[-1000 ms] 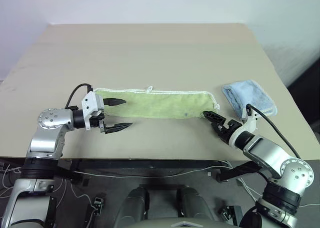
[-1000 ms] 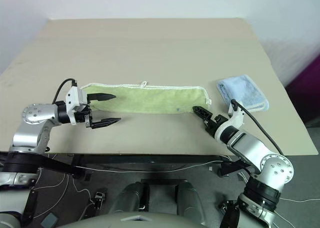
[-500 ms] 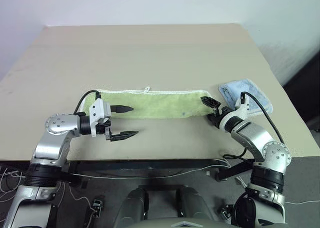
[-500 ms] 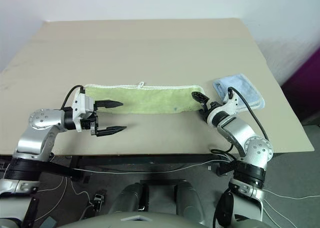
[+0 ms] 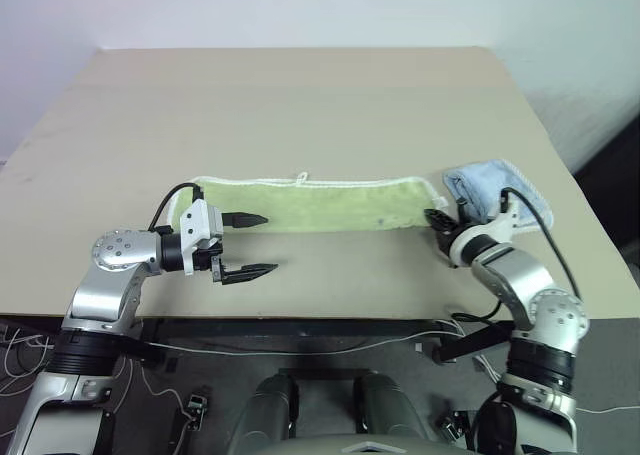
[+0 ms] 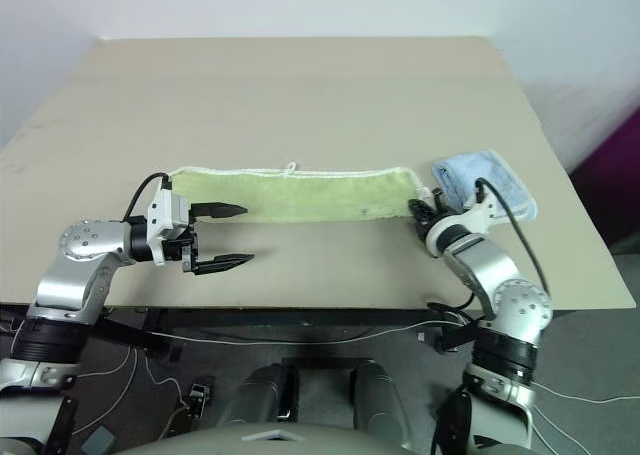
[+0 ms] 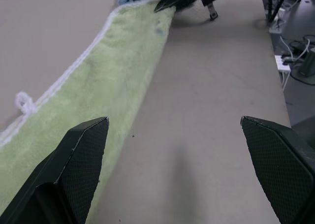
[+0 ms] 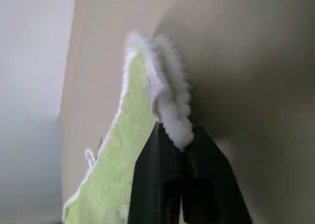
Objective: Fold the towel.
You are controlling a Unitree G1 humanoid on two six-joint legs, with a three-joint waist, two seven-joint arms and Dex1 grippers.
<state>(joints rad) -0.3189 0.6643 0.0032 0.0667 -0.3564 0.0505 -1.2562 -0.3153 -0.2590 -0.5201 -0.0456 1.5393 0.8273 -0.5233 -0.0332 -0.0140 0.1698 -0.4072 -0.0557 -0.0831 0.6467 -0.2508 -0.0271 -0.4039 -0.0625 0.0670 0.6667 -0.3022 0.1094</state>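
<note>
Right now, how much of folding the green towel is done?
Partly done, it seems. The towel already lies as a long narrow strip on the table, so a lengthwise fold looks made. In hand: the right hand is shut on the strip's end next to the blue towel. The left hand is open at the other end, holding nothing. Left: folding the strip end to end.

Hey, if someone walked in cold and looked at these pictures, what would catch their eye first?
Probably the long yellow-green towel, folded into a strip across the middle of the tan table. Next, the right gripper, shut on the towel's right end, with a small blue towel lying just beyond it. At the towel's other end the left gripper is wide open, one finger over the cloth.
</note>
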